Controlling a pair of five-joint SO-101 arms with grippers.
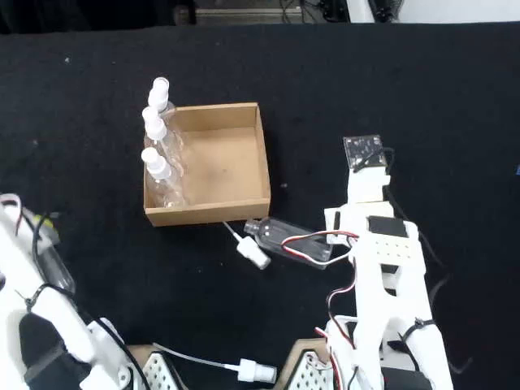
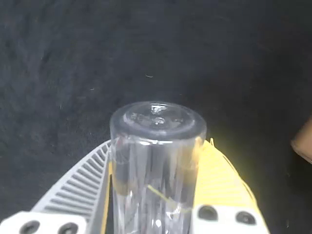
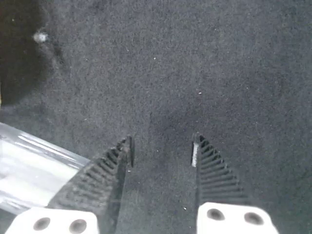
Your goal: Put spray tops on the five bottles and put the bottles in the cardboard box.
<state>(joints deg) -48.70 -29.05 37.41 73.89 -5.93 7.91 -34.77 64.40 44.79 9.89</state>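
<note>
I see the counter covered with a black cloth that reaches almost to every edge of the high view; behind its far edge there is a thin strip of room with some cables. The far part and the right side of the cloth give wide room for moving, while the near part is crowded by the two arm bases. The cardboard box stands left of the middle, open upward. Three bottles stand upright in a row against its left wall, each one wearing a white spray top. The rest of its floor is bare brown card. Just in front of the box a lying bottle rests on its side on the cloth, its neck uncovered and pointing toward the box, and a loose spray top lies just beside this neck. A second spray top, with a long thin tube, lies near the front edge between the bases. My left claw pinches a clear bottle (its round end faces the camera). My right claw is spread with nothing between the fingers, above bare cloth, with the lying bottle just beside one finger.
</note>
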